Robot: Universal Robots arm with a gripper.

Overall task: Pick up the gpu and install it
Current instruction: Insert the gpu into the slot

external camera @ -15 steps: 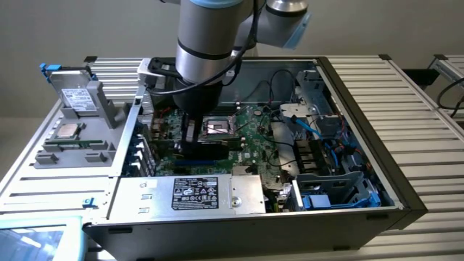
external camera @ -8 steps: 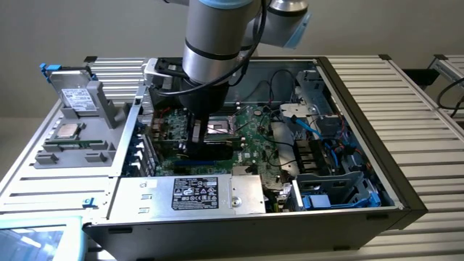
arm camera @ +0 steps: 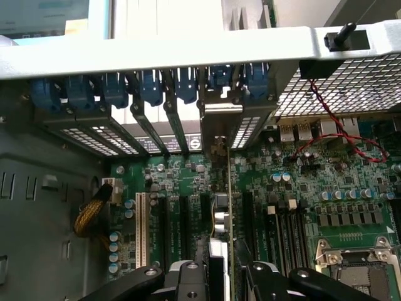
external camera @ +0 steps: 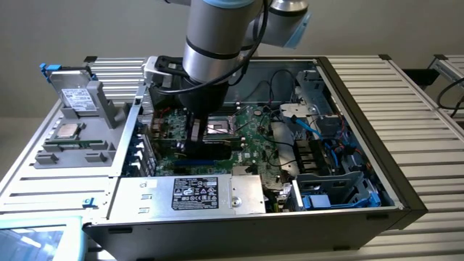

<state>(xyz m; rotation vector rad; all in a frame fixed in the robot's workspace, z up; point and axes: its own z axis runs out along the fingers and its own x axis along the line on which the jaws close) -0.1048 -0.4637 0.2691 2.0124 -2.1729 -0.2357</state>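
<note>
Your graphics card (arm camera: 220,216) stands on edge over the main board's (arm camera: 301,188) slots, at the exterior view's left of the case (arm camera: 188,50), pinched by the gripper (arm camera: 222,276). With any tilt or offset, pressing down could bend contacts or crack the board.

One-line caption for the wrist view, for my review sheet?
Gripper holds the gpu edge-on over the expansion slots of the motherboard, its metal bracket beside the blue slot clips.

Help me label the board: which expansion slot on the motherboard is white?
The slot beside the yellow braided cable, farthest from the CPU socket. It alone is white; the others are black or dark blue.
</note>
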